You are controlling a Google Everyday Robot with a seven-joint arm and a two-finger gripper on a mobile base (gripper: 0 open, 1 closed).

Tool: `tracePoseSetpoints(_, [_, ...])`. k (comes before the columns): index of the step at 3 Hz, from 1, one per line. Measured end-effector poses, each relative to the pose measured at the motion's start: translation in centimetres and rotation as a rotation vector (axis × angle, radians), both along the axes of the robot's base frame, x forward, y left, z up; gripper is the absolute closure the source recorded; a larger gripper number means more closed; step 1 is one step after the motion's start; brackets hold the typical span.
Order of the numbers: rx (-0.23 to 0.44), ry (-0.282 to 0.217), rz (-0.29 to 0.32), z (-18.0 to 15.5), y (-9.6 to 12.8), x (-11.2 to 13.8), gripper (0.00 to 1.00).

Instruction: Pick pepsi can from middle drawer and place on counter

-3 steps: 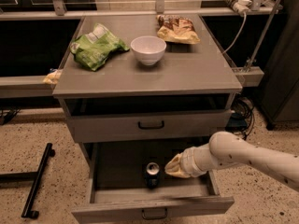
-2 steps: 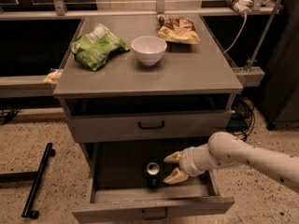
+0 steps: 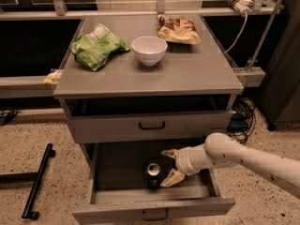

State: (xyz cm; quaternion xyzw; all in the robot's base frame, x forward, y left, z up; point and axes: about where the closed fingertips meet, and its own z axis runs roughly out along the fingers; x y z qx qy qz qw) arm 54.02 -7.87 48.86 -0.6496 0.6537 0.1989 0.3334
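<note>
Down in the lower middle of the frame, the grey metal middle drawer [image 3: 121, 165] stands pulled open, its wide shallow tray exposed. The small dark blue pepsi can [image 3: 153, 176] with a silver top stands upright on the tray floor, near the drawer's front wall. Just right of it is the cream two-finger gripper [image 3: 169, 166], on a white arm reaching in from the lower right. Its fingers [image 3: 172, 177] are spread apart, the tips pointing left at the can, and nothing is gripped. Above, the matching grey upper drawer front [image 3: 108, 126] is closed. The flat matte grey counter [image 3: 197, 71] carries a round white bowl [image 3: 149, 49], a crumpled green snack bag [image 3: 96, 47] to its left, and a brown-and-yellow chip bag [image 3: 179, 29] at the back right.
</note>
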Motion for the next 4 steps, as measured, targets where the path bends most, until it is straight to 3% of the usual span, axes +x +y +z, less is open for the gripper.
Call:
tracePoseSetpoints(2, [0.049,-0.023,0.024,-2.7,1.2,1.1,0.32])
tracePoseSetpoints(4, [0.089,0.001,0.030,-5.7,2.4,1.7,0.33])
